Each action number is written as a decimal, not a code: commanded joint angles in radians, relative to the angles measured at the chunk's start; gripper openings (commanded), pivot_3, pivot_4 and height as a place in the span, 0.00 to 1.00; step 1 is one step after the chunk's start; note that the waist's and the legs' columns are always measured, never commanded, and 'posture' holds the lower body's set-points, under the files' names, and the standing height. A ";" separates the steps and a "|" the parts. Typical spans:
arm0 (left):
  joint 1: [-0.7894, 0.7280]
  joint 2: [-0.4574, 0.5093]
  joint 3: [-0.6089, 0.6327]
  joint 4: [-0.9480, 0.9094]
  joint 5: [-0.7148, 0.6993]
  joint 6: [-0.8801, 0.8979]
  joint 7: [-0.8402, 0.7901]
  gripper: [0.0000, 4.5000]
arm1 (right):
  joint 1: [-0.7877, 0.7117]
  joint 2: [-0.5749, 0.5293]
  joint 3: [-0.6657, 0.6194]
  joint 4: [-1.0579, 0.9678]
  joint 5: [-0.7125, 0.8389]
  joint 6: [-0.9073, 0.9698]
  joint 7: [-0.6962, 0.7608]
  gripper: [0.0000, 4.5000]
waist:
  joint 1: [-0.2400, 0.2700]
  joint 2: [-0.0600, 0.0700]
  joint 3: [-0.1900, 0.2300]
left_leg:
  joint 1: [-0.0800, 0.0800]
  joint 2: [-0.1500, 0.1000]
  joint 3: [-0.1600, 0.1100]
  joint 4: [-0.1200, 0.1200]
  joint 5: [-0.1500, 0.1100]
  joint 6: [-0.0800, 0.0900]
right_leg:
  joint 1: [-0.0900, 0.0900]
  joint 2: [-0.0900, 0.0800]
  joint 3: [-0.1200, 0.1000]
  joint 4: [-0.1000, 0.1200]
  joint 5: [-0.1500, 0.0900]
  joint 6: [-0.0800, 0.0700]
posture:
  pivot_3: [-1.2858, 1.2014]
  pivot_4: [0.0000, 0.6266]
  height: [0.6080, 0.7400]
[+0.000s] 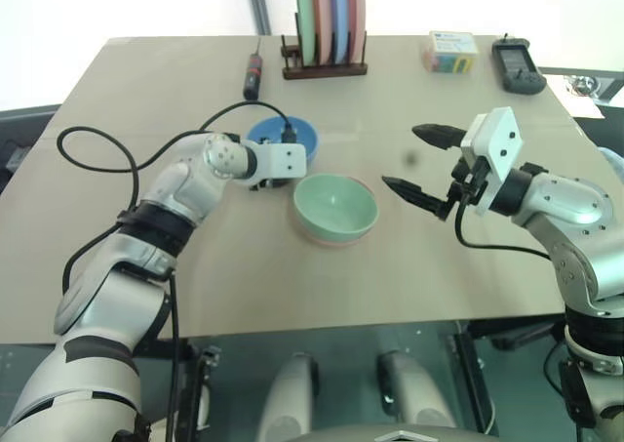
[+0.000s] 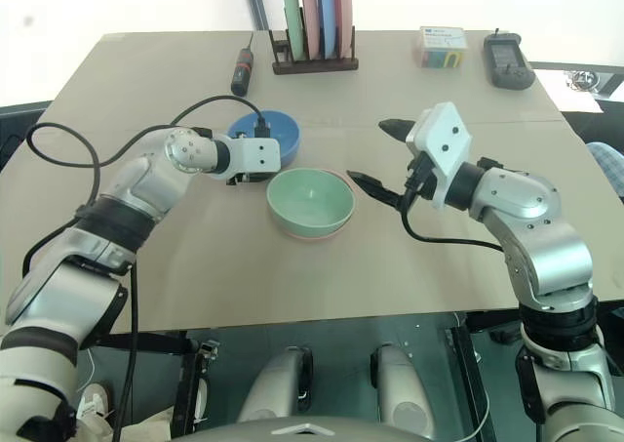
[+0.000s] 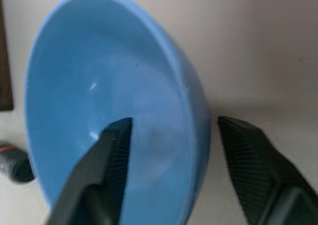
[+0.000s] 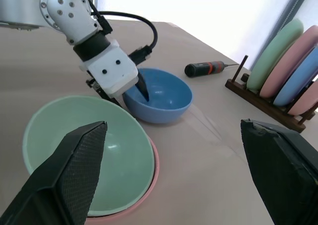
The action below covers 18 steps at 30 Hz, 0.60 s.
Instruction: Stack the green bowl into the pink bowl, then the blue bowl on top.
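The green bowl sits nested inside the pink bowl, of which just a rim shows, at the table's middle. The blue bowl stands upright on the table just behind and to the left of them. My left gripper straddles the blue bowl's near rim. One finger is inside the bowl and the other is outside with a small gap to the wall, so the jaws are open. My right gripper hovers wide open to the right of the green bowl and holds nothing.
A wooden rack with upright coloured plates stands at the table's far edge. A red-and-black screwdriver lies to its left. A small box and a black device are at the far right. A black cable loops over the left side.
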 commanded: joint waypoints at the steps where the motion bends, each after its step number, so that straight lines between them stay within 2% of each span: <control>1: -0.039 -0.005 0.029 0.035 0.016 -0.067 -0.027 0.19 | 0.010 -0.023 -0.045 -0.064 0.029 0.016 -0.031 1.00 | 0.000 0.000 0.000 | 0.000 0.000 0.000 0.000 0.000 0.000 | 0.000 0.000 0.000 0.000 0.000 0.000 | 0.52 0.24 1.00; 3: -0.037 -0.014 0.038 0.034 0.011 -0.085 -0.046 0.04 | 0.024 -0.034 -0.054 -0.073 0.039 0.018 -0.035 1.00 | 0.001 0.000 0.000 | 0.000 0.000 0.000 0.001 0.000 0.000 | 0.000 0.000 0.000 0.000 0.000 0.000 | 0.52 0.24 1.00; 4: -0.032 -0.015 0.044 0.025 0.001 -0.091 -0.062 0.01 | 0.030 -0.039 -0.059 -0.075 0.044 0.018 -0.036 1.00 | 0.001 0.000 0.000 | 0.000 0.000 0.000 0.001 0.000 0.000 | 0.000 0.000 0.000 0.000 0.000 0.000 | 0.52 0.24 1.00; 8: -0.013 -0.009 0.098 -0.026 -0.041 -0.101 -0.084 0.01 | 0.053 -0.059 -0.073 -0.072 0.052 0.002 -0.040 1.00 | 0.002 0.000 0.000 | 0.000 0.000 0.000 0.001 0.000 0.000 | 0.000 0.000 0.000 0.001 0.000 0.000 | 0.52 0.24 1.00; 12: 0.007 -0.027 0.213 -0.082 -0.182 -0.132 -0.120 0.01 | 0.097 -0.077 -0.096 -0.071 0.063 -0.051 -0.020 1.00 | 0.002 0.000 0.000 | 0.000 0.000 0.000 0.001 0.000 0.000 | 0.000 0.000 0.000 0.001 0.000 0.000 | 0.52 0.24 1.00; 15: 0.037 0.014 0.299 -0.210 -0.331 -0.183 -0.241 0.01 | 0.252 -0.116 -0.201 -0.115 0.124 -0.122 0.073 1.00 | 0.007 0.000 0.000 | 0.000 0.000 0.000 0.001 0.000 0.000 | 0.000 -0.001 0.000 0.000 0.000 0.000 | 0.52 0.24 1.00; 18: 0.057 0.025 0.330 -0.331 -0.480 -0.103 -0.388 0.01 | 0.411 -0.143 -0.318 -0.147 0.184 -0.165 0.144 1.00 | 0.008 0.000 0.000 | -0.001 0.000 -0.001 0.001 0.000 0.000 | 0.001 -0.001 -0.001 0.000 0.000 0.000 | 0.52 0.24 1.00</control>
